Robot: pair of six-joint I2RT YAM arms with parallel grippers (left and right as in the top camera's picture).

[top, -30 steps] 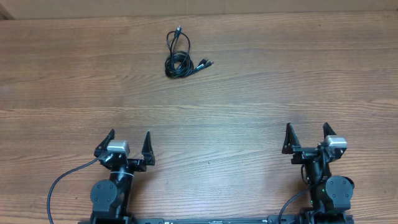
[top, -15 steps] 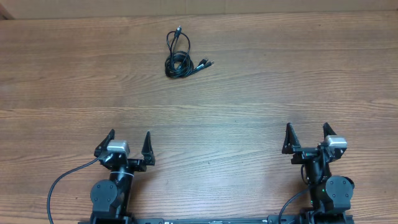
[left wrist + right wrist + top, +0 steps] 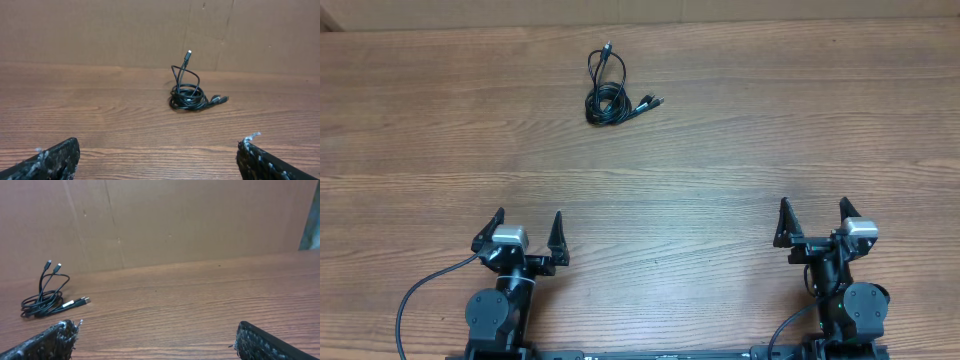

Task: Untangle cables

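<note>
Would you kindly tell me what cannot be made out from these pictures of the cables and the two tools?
- Cables: overhead view, too small to count cords or trace crossings; in both wrist views the loops hide one another.
- Plugs: type too small in every view.
- Left tool, right tool: wrist views' bottom edges cut off all but the fingertips.
</note>
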